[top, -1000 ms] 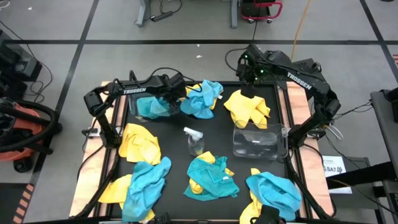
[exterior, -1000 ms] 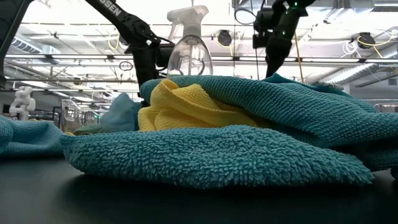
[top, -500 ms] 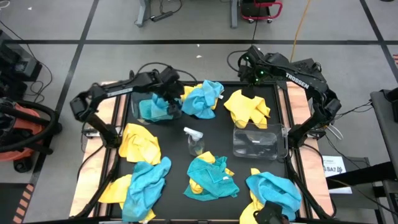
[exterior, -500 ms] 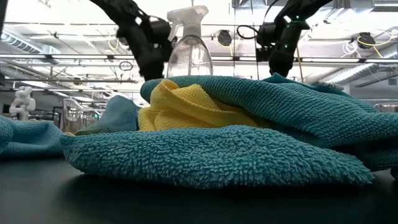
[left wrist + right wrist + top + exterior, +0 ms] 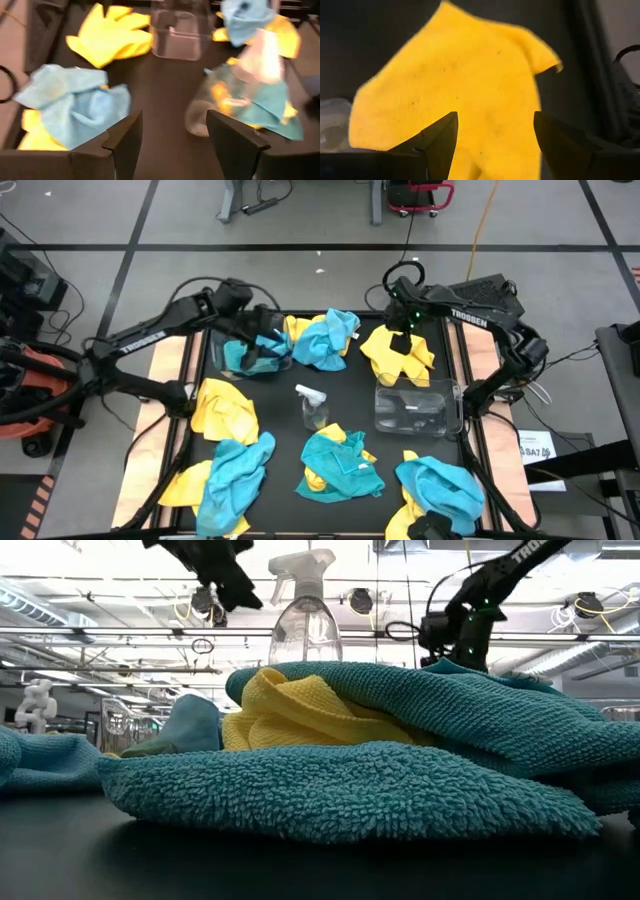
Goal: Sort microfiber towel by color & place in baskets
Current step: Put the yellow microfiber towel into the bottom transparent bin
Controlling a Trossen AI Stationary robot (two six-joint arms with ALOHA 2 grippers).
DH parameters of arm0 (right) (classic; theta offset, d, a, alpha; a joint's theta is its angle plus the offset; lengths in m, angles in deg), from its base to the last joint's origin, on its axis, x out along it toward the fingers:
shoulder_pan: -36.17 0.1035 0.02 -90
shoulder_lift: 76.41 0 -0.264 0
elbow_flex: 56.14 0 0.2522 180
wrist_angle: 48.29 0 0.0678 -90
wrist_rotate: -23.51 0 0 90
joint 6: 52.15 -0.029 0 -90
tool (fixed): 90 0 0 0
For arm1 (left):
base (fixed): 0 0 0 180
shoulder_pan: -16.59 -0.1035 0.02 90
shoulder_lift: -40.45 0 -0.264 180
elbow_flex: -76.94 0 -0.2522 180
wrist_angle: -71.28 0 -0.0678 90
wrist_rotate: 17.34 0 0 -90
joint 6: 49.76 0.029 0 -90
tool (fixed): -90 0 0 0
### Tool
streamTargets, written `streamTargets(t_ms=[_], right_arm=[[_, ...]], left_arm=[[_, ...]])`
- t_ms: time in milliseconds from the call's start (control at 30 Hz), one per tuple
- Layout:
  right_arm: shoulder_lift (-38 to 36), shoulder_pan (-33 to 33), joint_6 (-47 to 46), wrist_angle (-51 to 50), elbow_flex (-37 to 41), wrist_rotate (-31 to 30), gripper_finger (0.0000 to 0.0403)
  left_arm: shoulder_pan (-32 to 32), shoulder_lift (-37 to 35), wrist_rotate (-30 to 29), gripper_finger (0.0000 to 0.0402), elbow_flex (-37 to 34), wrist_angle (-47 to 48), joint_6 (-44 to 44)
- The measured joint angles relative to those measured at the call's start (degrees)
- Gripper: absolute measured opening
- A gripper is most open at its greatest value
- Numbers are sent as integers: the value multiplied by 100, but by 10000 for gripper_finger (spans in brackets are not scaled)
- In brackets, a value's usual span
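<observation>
1. Your soft, looped-pile towels lie crumpled about the table: a yellow towel at the far right, a blue towel inside the clear left basket.
2. The clear right basket holds nothing.
3. Your right gripper hangs over the yellow towel, fingers spread, holding nothing.
4. Your left gripper is raised beside the left basket, fingers released.

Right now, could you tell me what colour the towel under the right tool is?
Plain bright yellow, clearest in the right wrist view.
</observation>
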Motion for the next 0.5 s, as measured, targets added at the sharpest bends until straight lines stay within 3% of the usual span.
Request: streamTargets(t_ms=[500], right_arm=[[42,6,-484,876,935,-5,254]], left_arm=[[597,-122,10,226,0,914,-302]])
